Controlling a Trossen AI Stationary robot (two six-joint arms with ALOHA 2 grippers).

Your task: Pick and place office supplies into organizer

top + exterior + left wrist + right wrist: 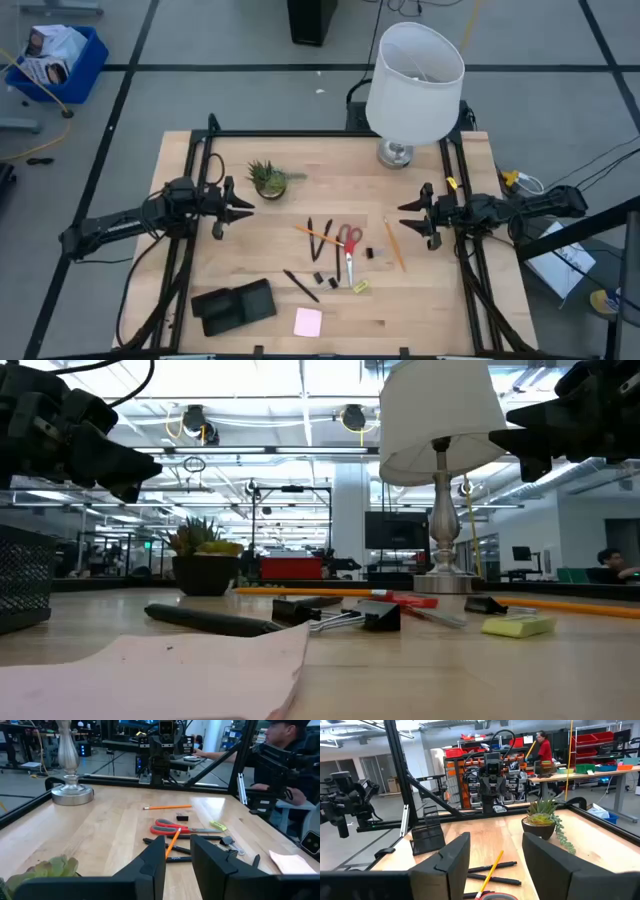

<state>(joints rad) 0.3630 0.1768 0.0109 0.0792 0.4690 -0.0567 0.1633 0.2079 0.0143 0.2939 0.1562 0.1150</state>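
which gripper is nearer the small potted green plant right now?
Left. The left gripper hangs just beside the small potted green plant, on its left-arm side. The right gripper is across the table, past the red-handled scissors.

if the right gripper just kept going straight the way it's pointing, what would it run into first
Probably nothing on the table: the right gripper, open, hangs above the supplies. At that height the line runs over the scissors toward the left gripper, though height is hard to judge.
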